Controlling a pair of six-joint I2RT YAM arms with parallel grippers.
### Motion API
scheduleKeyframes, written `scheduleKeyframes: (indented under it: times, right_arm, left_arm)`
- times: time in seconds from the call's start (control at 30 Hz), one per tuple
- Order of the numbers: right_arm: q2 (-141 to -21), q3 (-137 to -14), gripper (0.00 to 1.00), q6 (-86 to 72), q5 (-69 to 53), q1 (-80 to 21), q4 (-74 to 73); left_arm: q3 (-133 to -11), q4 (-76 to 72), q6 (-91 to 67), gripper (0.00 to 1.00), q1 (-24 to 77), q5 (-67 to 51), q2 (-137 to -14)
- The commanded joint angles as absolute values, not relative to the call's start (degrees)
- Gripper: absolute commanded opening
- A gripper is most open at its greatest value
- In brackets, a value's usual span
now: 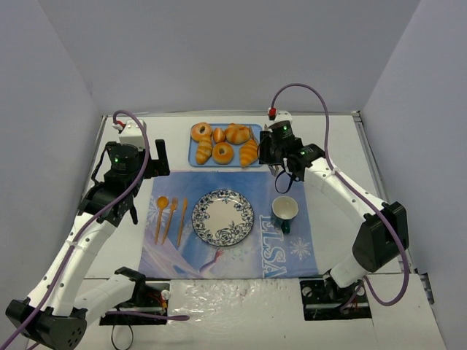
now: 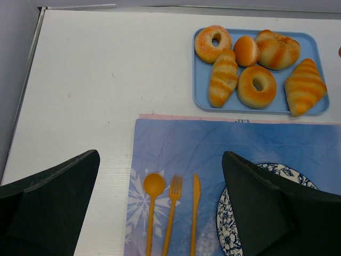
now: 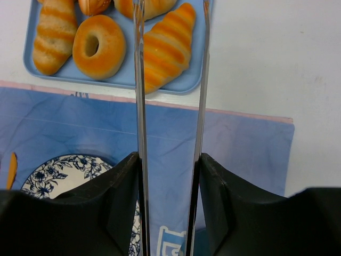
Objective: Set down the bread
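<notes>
Bread (image 3: 168,48) lay at the tray's (image 3: 120,80) right end. R gripper (image 3: 169,160) pinched tongs (image 3: 140,106); L gripper (image 2: 161,160) was spread. I judged the bread light, soft, crushable: nip mid-body, gently.

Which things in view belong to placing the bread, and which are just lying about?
Job: long croissant, tongs, right tool gripping them, plate as likely target, blue tray.
Lying about: donuts, paler roll, round bun, knotted roll, spoon, fork, knife, cup, placemat, left tool.
</notes>
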State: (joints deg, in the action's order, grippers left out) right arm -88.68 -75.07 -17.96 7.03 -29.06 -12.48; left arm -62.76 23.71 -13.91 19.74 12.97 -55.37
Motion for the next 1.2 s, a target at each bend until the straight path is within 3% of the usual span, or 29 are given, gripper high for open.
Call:
scheduleKeyframes:
  times: [0.0, 0.6, 1.17]
  right_arm:
    - [-85.9, -74.4, 0.45, -18.8, 9.8, -31.1, -10.6]
    - [-90.9, -72.8, 0.58, -18.6, 12.9, -33.0, -10.7]
    - [-96.8, -73.2, 0.58, -18.2, 10.6, -33.8, -9.3]
  left_arm:
    - [-66.2, 21.0, -13.4, 0.97, 19.2, 13.4, -55.4]
    - [-66.1, 21.0, -13.5, 0.97, 19.3, 13.5, -55.1]
    - [-66.1, 21.0, -13.4, 0.97, 19.3, 13.4, -55.6]
